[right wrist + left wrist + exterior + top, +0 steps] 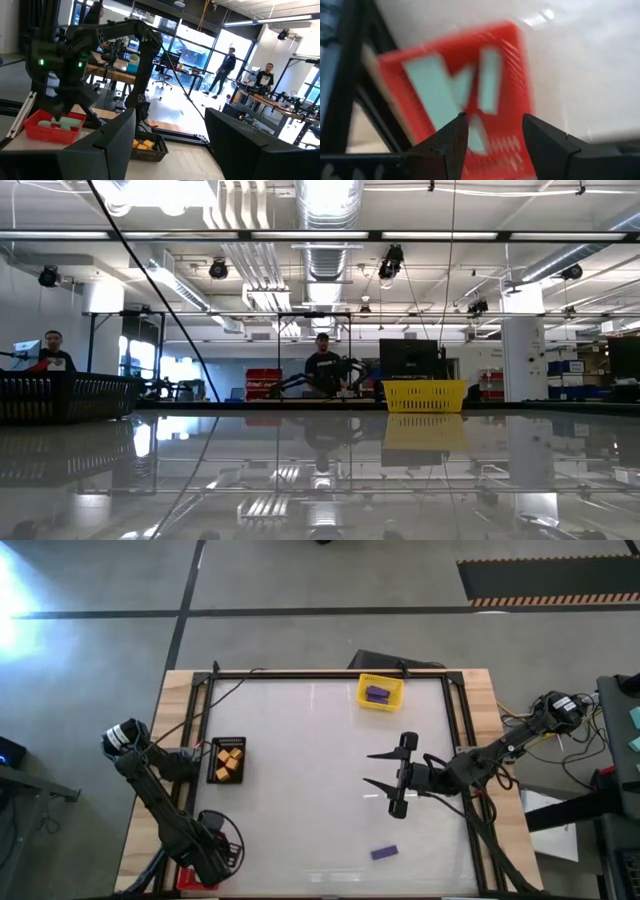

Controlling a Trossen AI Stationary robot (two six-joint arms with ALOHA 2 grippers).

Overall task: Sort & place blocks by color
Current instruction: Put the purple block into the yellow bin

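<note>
Above the red tray [512, 65], at the table's front-left corner, hangs the left gripper [492, 132]; its fingers stand a little apart and hold nothing. Inside this tray lie several mint-teal bars [432, 90], some side by side and some leaning over each other.

Taking the red tray as landmark: the black tray [227, 760] sits farther back along the same left edge of the table, and orange cubes [230, 762] fill it. The yellow tray [380, 692] stands well away, at the far edge and toward the right, with purple bars [377, 694] in it. One more purple bar [384, 853] lies alone on the white table [300, 790], well to the right of the red tray and near the front edge.

The right gripper [375, 768] is far to the right of the red tray, above the open table surface between the yellow tray and the single purple bar. Its fingers are spread wide and empty.
</note>
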